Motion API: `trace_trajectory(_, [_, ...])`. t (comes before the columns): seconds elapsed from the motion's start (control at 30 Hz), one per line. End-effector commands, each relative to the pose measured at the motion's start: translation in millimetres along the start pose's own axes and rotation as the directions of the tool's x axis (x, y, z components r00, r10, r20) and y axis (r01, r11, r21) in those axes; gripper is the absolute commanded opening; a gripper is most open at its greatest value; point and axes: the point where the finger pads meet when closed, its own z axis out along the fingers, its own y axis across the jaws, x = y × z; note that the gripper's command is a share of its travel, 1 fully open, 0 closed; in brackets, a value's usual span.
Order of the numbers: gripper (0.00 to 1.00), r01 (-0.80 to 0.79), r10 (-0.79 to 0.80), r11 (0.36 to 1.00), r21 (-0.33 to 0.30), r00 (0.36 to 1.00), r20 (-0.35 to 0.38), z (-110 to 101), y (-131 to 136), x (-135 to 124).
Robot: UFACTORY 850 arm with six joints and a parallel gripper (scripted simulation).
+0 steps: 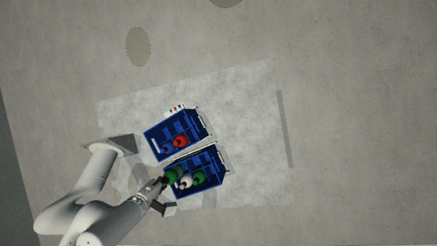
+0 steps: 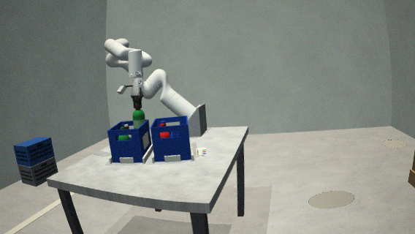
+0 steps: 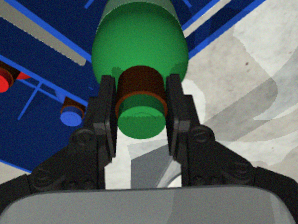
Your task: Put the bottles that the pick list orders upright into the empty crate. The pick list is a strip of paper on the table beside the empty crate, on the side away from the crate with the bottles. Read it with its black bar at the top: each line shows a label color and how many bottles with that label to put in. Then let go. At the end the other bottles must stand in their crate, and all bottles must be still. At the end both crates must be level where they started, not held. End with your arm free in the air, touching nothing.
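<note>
My gripper (image 3: 140, 93) is shut on the neck of a green-label bottle (image 3: 140, 39) and holds it upright, lifted partly above the rim of the crate with the bottles (image 2: 128, 140); the held bottle also shows in the side view (image 2: 138, 118) and from above (image 1: 171, 176). That crate (image 1: 196, 169) holds a white-label bottle (image 1: 186, 180) and another green-label bottle (image 1: 199, 177). The other blue crate (image 1: 177, 134) holds a red-label bottle (image 1: 181, 141) and a blue-label bottle (image 1: 168, 147). The pick list (image 1: 175, 110) lies beside it, with red, blue and green marks (image 2: 202, 151).
Both crates stand side by side on the table (image 2: 161, 172), close to the arm's base (image 2: 199, 121). Two stacked crates, blue over grey (image 2: 34, 160), stand on the floor left of the table.
</note>
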Motion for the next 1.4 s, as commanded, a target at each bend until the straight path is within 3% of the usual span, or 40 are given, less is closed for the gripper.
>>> trace_trajectory(0.0, [0.00, -0.001, 0.001, 1.000, 0.002, 1.000, -0.001, -6.0, -0.3, 0.6])
trace_trajectory(1.37, [0.00, -0.001, 0.001, 1.000, 0.002, 1.000, -0.001, -66.7, -0.3, 0.5])
